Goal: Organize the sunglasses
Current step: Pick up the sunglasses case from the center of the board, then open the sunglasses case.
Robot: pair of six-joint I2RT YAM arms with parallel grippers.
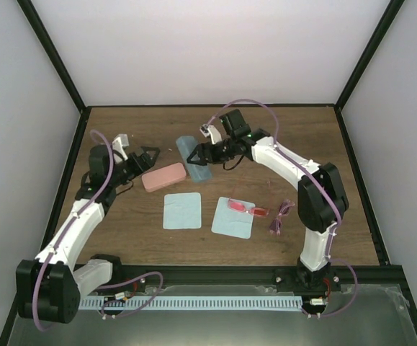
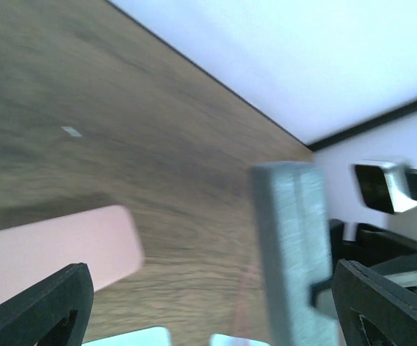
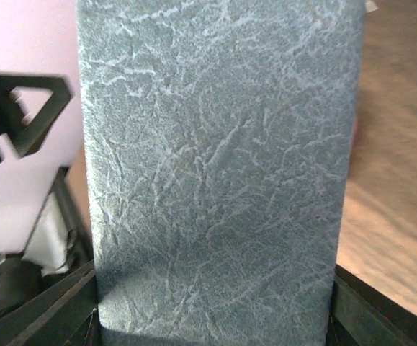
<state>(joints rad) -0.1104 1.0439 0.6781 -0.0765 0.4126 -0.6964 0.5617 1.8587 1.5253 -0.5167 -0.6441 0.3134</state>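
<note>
Right gripper [image 1: 207,153] pinching blue-grey case [image 3: 215,166], fingers against both its sides. Left gripper [image 1: 148,156] at its 9 o'clock, jaws spread, empty; pink case [image 1: 163,176] at 5 o'clock of it. Red-lensed sunglasses [image 1: 243,207] lie on cloth [image 1: 230,225], 4 o'clock from held case. Purple sunglasses [image 1: 281,216] on table at their 3 o'clock. I judge early stage: no pair cased yet.

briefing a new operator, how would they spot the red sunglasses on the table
On the wooden table, find the right-hand pale blue cloth of the two lying side by side near the arm bases. The red sunglasses lie across its far right corner. Unlike the purple pair beside them on bare wood, they have red lenses and rest on cloth.
</note>
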